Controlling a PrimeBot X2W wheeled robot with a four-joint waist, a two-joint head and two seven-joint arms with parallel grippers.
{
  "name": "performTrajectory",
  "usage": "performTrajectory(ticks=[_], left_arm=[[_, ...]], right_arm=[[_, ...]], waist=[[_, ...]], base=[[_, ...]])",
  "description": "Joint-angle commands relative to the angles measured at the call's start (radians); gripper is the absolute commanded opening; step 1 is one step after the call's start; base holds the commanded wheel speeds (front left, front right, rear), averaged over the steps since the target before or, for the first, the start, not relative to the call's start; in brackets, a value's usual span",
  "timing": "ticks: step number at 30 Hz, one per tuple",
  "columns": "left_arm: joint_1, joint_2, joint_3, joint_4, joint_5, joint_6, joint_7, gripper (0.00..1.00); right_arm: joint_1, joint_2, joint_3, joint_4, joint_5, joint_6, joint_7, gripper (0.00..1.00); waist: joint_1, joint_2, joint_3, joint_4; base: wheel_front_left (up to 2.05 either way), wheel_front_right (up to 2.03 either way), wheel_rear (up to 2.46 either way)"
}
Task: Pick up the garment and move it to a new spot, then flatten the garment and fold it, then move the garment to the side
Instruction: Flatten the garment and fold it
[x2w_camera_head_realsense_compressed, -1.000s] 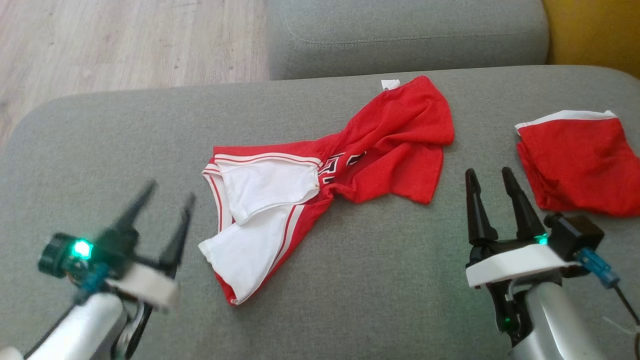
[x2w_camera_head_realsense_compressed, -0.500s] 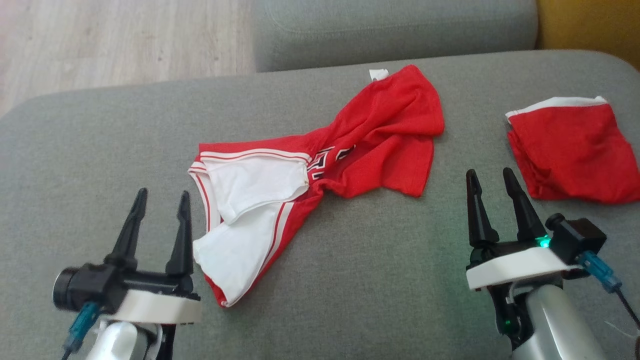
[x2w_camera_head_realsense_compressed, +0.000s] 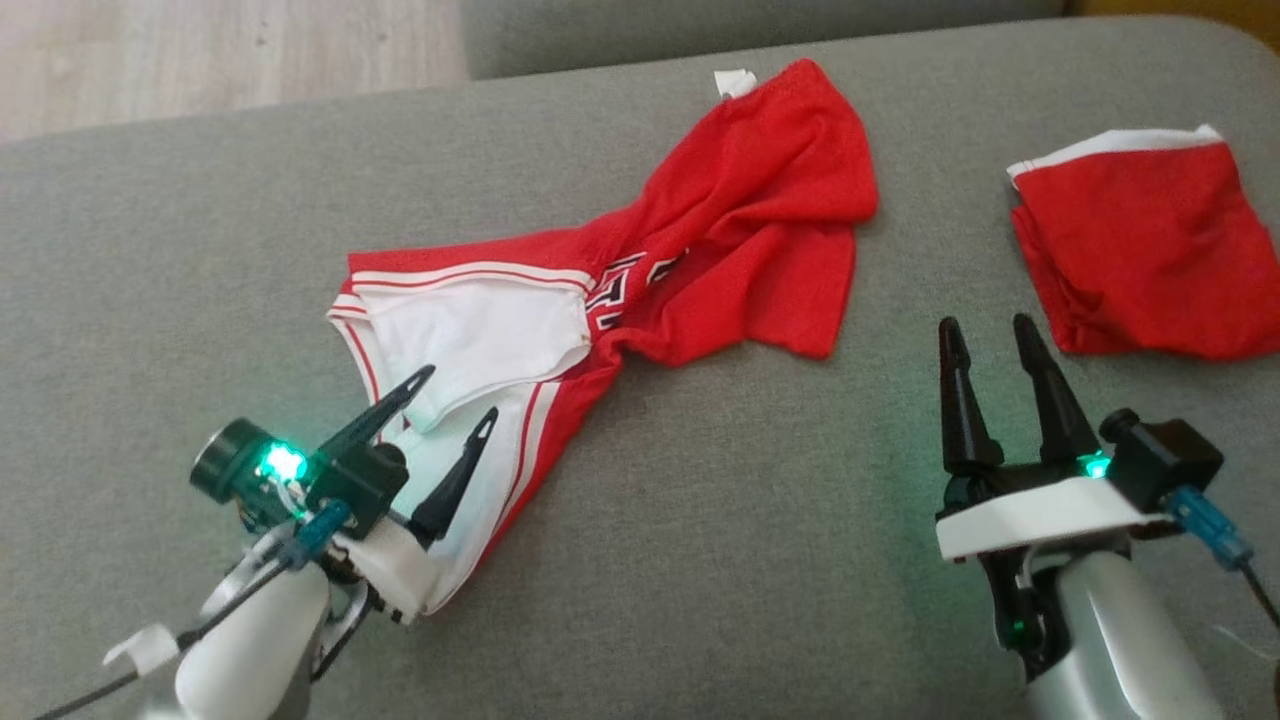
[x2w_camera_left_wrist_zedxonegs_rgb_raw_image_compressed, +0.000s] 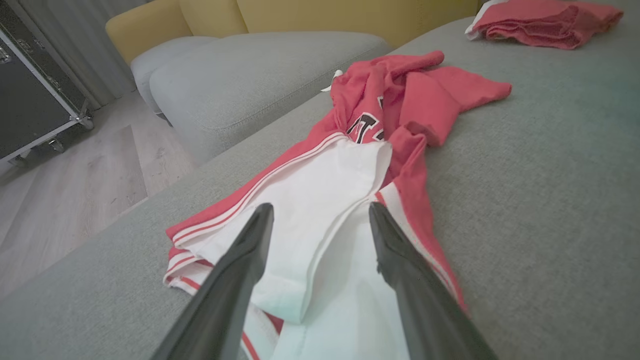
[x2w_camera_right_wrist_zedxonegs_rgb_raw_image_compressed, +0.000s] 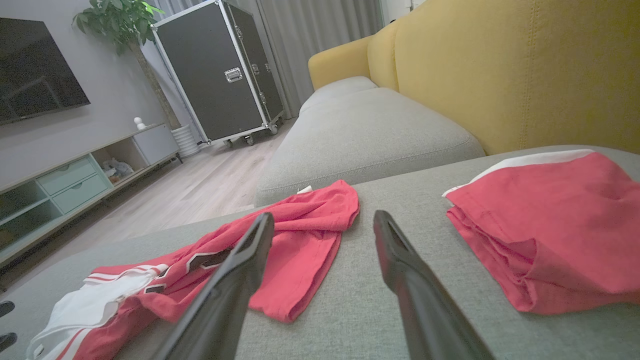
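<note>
1. The garment (x2w_camera_head_realsense_compressed: 740, 210), a red jersey twisted at its middle, lies crumpled on the grey cushion (x2w_camera_head_realsense_compressed: 750, 540), with its white end (x2w_camera_head_realsense_compressed: 480, 340) toward the robot's left and its red end farther off
2. The left claw (x2w_camera_head_realsense_compressed: 461, 391) hangs over the white end, fingers apart; in its wrist view a white fold runs between the two fingers. Whether the tips touch the cloth I cannot tell, and nothing is gripped
3. The right claw (x2w_camera_head_realsense_compressed: 985, 323) stands over bare cushion, fingers apart and empty, between the garment and a folded piece (x2w_camera_head_realsense_compressed: 1150, 250) of red cloth lying well apart at the right
4. Step in hand, as I judge it: the very first one, picking up. The garment is neither lifted, flattened nor folded
5. The next move calls for the left claw to go down until the fold sits between its fingers, then close on it
6. The white layers are loose, so the claw should bite deep enough to take more than the top flap
7. The right claw would likely need to reach the red end, so the twist can be pulled out once the garment is moved
</note>
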Motion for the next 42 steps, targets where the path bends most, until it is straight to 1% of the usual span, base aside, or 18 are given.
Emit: performTrajectory(ticks=[1,5,11,12,13,14,18,21,26,31,32,34,37,42], left_arm=[[-0.057,0.033,0.024,0.002,0.016,-0.003,-0.004,1.00],[-0.100,0.030,0.002,0.078,0.035,-0.005,0.007,1.00],[-0.141,0.022,0.005,0.153,0.037,0.016,-0.011,1.00],[-0.145,0.021,0.006,0.161,0.034,0.016,-0.017,0.91],[-0.149,0.018,0.006,0.165,0.030,0.015,-0.024,0.39],[-0.153,0.017,0.004,0.166,0.028,0.014,-0.030,0.00],[-0.169,0.024,0.010,0.163,0.015,0.011,-0.042,0.00],[-0.190,0.046,0.026,0.151,0.002,0.010,-0.043,0.00],[-0.263,0.104,0.053,0.120,-0.014,0.004,-0.006,0.00],[-0.400,0.177,0.071,0.083,-0.033,-0.007,0.075,0.00],[-0.400,0.177,0.071,0.083,-0.033,-0.007,0.075,0.00],[-0.468,0.214,0.071,0.080,-0.035,-0.011,0.108,0.00],[-0.569,0.268,0.051,0.096,-0.045,-0.014,0.171,0.00],[-0.743,0.348,-0.059,0.127,-0.084,-0.015,0.246,0.00]], right_arm=[[-0.043,-0.002,0.017,-0.039,-0.003,-0.001,-0.011,1.00],[-0.052,-0.002,0.016,-0.041,0.000,-0.001,-0.011,1.00],[-0.059,-0.002,0.014,-0.043,0.007,-0.001,-0.011,1.00],[-0.059,-0.002,0.015,-0.043,0.009,-0.001,-0.011,1.00],[-0.060,-0.002,0.016,-0.043,0.011,-0.001,-0.011,1.00],[-0.060,-0.002,0.017,-0.043,0.012,-0.001,-0.011,1.00],[-0.057,-0.002,0.020,-0.041,0.018,-0.001,-0.011,1.00],[-0.058,-0.002,0.028,-0.039,0.022,-0.001,-0.011,1.00],[-0.068,-0.002,0.043,-0.040,0.037,-0.001,-0.011,1.00],[-0.087,-0.002,0.067,-0.046,0.055,-0.001,-0.011,1.00],[-0.087,-0.002,0.067,-0.046,0.055,-0.001,-0.011,1.00],[-0.100,-0.002,0.080,-0.050,0.066,-0.001,-0.011,1.00],[-0.123,-0.002,0.103,-0.062,0.088,-0.001,-0.011,1.00],[-0.158,-0.002,0.138,-0.094,0.133,-0.001,-0.011,1.00]], waist=[[-0.0001,0.0000,0.014,-0.012],[-0.0001,0.0000,0.033,-0.027],[-0.0001,0.0000,0.045,-0.048],[-0.0001,0.0000,0.046,-0.051],[-0.0001,0.0000,0.046,-0.054],[-0.0001,0.0000,0.045,-0.056],[-0.0001,0.0000,0.040,-0.064],[-0.0001,0.0000,0.037,-0.075],[-0.0001,0.0000,0.049,-0.101],[-0.0001,0.0000,0.087,-0.145],[-0.0001,0.0000,0.087,-0.145],[-0.0001,0.0000,0.109,-0.171],[-0.0001,0.0000,0.149,-0.219],[-0.0001,0.0000,0.219,-0.286]], base=[[0.00,0.00,0.00],[0.00,0.00,0.00],[0.00,0.00,0.00],[0.00,0.00,0.00],[0.00,0.00,0.00],[0.00,0.00,0.00],[0.00,0.00,0.00],[0.00,0.00,0.00],[0.00,0.00,0.00],[0.00,0.00,0.00],[0.00,0.00,0.00],[0.00,0.00,0.00],[0.00,0.00,0.00],[0.00,0.00,0.00]])
